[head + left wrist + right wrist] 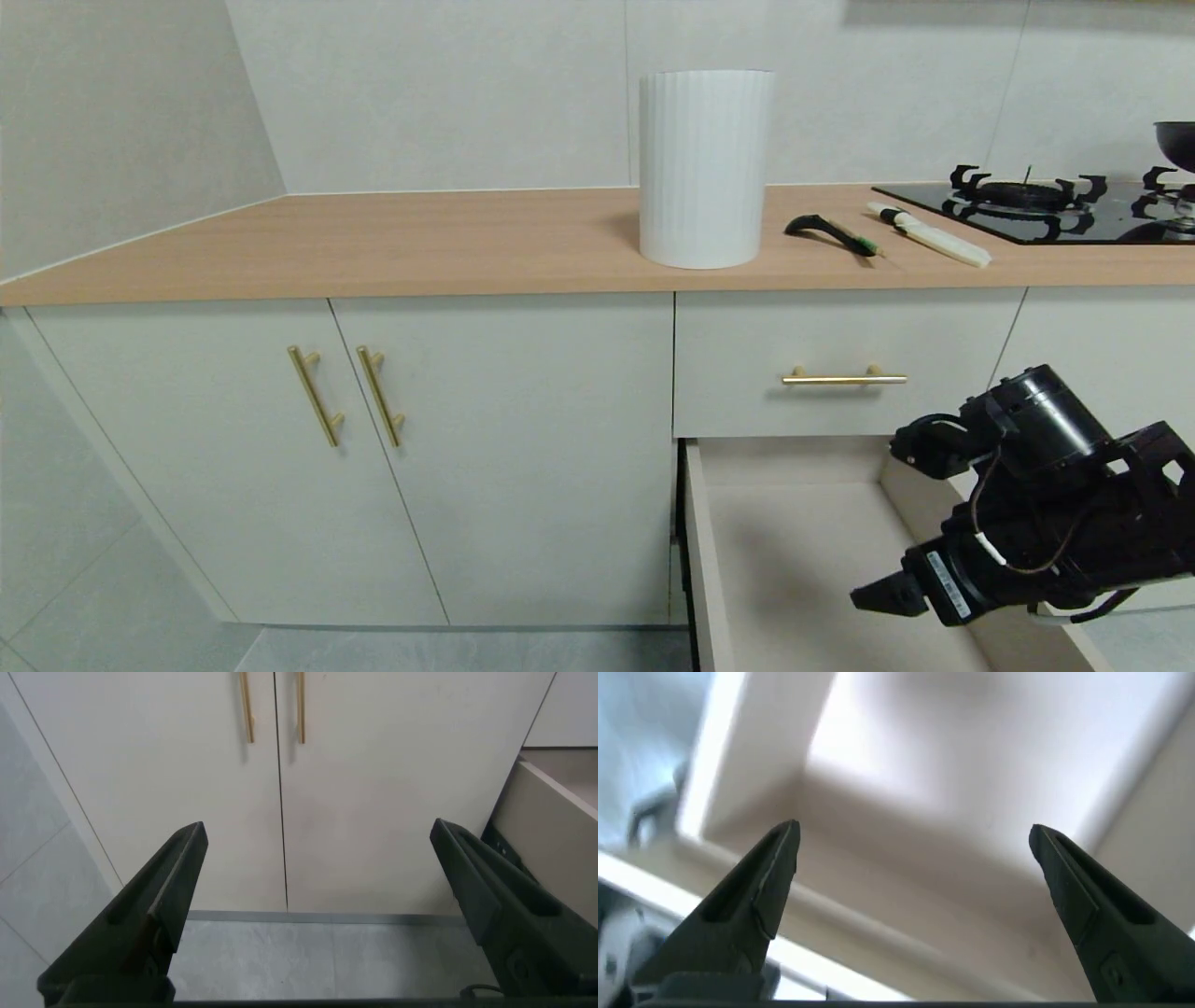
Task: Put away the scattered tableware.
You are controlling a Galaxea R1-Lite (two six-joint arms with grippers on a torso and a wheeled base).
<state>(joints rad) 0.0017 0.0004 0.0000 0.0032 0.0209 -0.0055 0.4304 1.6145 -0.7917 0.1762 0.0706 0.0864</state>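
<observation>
Two pieces of tableware lie on the wooden counter (420, 243), to the right of a tall white ribbed container (705, 168). One is a black-handled utensil (831, 233). The other is a long white utensil (929, 235). Below them a drawer (707, 560) stands pulled out with nothing inside. My right gripper (887, 597) hangs over the drawer's right side, open and holding nothing; the right wrist view shows the right gripper (915, 859) facing the drawer's pale inside (971, 775). My left gripper (318, 859) is open, low in front of the cabinet doors (374, 793).
A black gas hob (1046, 210) takes up the counter's far right. Above the open drawer is a closed one with a gold handle (843, 378). The double doors to the left carry gold handles (345, 397). The drawer's side (551, 793) shows in the left wrist view above a grey floor (308, 961).
</observation>
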